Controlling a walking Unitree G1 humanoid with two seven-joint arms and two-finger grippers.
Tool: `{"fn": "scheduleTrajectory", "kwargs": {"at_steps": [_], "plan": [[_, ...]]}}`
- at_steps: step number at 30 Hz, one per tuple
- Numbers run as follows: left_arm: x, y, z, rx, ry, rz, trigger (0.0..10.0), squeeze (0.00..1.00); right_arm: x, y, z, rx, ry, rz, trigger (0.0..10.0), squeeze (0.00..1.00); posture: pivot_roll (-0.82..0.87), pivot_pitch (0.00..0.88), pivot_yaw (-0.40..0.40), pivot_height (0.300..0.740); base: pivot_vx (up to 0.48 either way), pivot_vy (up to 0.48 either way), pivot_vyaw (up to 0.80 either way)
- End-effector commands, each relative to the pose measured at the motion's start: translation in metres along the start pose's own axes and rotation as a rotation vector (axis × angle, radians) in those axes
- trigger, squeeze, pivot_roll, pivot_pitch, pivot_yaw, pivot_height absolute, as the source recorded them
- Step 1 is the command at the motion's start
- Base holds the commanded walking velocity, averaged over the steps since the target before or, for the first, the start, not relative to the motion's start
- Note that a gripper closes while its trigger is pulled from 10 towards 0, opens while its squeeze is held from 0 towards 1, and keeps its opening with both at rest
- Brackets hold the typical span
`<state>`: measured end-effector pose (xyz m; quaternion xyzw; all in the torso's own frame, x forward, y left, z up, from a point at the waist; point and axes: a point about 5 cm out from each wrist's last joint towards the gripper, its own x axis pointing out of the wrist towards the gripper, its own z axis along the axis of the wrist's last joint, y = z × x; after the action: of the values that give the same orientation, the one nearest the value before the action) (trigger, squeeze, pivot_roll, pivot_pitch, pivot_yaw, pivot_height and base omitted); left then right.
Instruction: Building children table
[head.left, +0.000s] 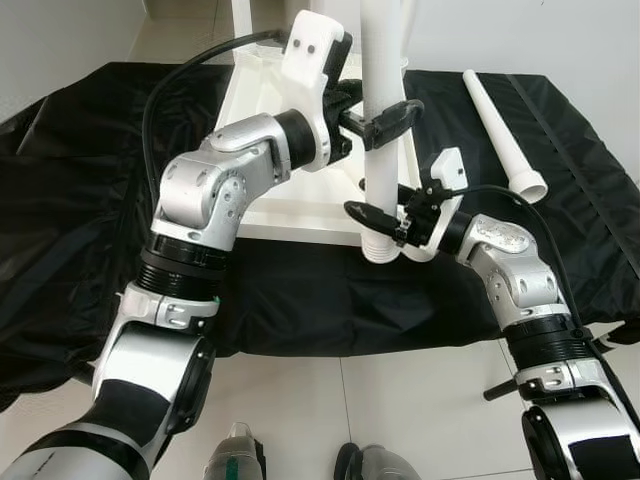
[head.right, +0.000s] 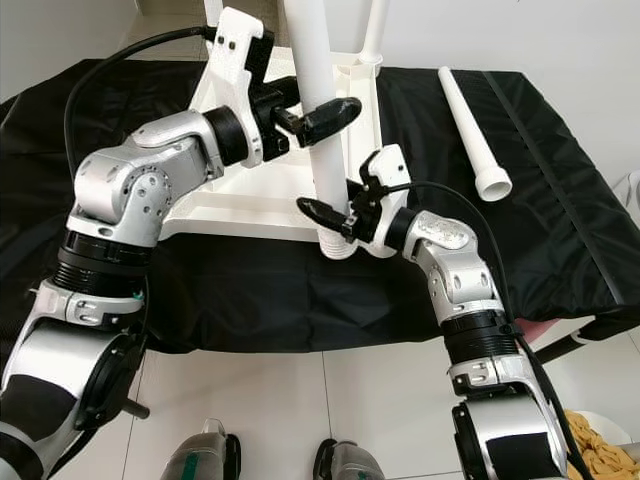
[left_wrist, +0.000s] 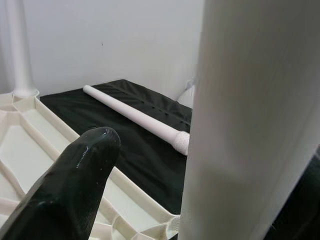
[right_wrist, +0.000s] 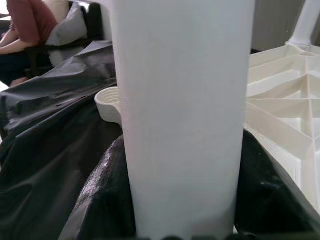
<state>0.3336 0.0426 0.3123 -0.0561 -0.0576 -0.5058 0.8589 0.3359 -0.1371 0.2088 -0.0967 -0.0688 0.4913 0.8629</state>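
Silver arms fill the foreground, and from the left side the left gripper (head.left: 388, 120) is seen open around the upright white leg (head.left: 378, 60), high on its shaft. Beneath it the upturned white tabletop (head.left: 262, 95) is laid underside up on the black cloth (head.left: 70, 180), its ribbing exposed. At the far corners two more legs are seen standing in their sockets, one of them (left_wrist: 17, 47) caught in the left wrist view, so that part of the job is judged done. Moving right, the right gripper (head.left: 382, 222) is clamped on the same leg near its threaded foot, black fingers (right_wrist: 100, 200) wrapped round the tube, just at the tabletop's near right corner. The leg is being held at that corner and is not yet judged seated. Further right, a spare leg (head.left: 500, 125) is left lying loose on the cloth, well apart from the tabletop, still to be fitted
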Motion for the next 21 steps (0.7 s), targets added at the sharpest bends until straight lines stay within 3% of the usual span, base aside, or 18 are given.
{"fn": "scheduleTrajectory", "kwargs": {"at_steps": [1, 5, 12, 14, 16, 17, 18, 19, 21], "plan": [[-0.005, -0.02, 0.015, 0.004, -0.035, -0.337, 10.0, 0.0, -0.005, 0.001, -0.001, 0.003, 0.01, 0.025, 10.0, 0.0, 0.09, 0.018, -0.039, 0.74, 0.0, 0.0, 0.0], [-0.01, -0.023, 0.025, -0.059, -0.059, -0.4, 10.0, 0.0, -0.012, 0.001, -0.003, 0.008, 0.027, 0.055, 10.0, 0.0, 0.09, 0.021, -0.039, 0.74, 0.0, 0.0, 0.0], [-0.014, -0.025, 0.033, -0.091, -0.095, -0.442, 10.0, 0.0, -0.016, 0.0, -0.002, 0.013, 0.029, 0.063, 10.0, 0.0, 0.09, 0.023, -0.038, 0.74, 0.0, 0.0, 0.0], [-0.015, -0.025, 0.036, -0.1, -0.112, -0.45, 4.2, 0.0, -0.017, -0.002, -0.001, 0.014, 0.028, 0.062, 10.0, 0.0, 0.09, 0.023, -0.039, 0.74, 0.0, 0.0, 0.0], [-0.015, -0.025, 0.036, -0.1, -0.112, -0.45, 4.2, 0.0, -0.017, -0.002, -0.001, 0.014, 0.028, 0.062, 10.0, 0.0, 0.09, 0.023, -0.039, 0.74, 0.0, 0.0, 0.0], [-0.015, -0.026, 0.038, -0.112, -0.121, -0.456, 2.1, 0.0, -0.017, -0.002, -0.001, 0.013, 0.027, 0.061, 10.0, 0.0, 0.09, 0.023, -0.039, 0.74, 0.0, 0.0, 0.0], [-0.015, -0.026, 0.038, -0.112, -0.121, -0.456, 2.1, 0.0, -0.017, -0.002, -0.001, 0.013, 0.027, 0.061, 10.0, 0.0, 0.09, 0.023, -0.039, 0.74, 0.0, 0.0, 0.0], [-0.015, -0.027, 0.04, -0.119, -0.132, -0.461, 0.0, 0.0, -0.017, -0.003, 0.0, 0.013, 0.026, 0.061, 10.0, 0.0, 0.09, 0.023, -0.04, 0.74, 0.0, 0.0, 0.0], [-0.015, -0.027, 0.041, -0.117, -0.14, -0.457, 0.0, 0.0, -0.017, -0.003, 0.0, 0.011, 0.026, 0.062, 10.0, 0.0, 0.09, 0.023, -0.041, 0.74, 0.0, 0.0, 0.0]]}}
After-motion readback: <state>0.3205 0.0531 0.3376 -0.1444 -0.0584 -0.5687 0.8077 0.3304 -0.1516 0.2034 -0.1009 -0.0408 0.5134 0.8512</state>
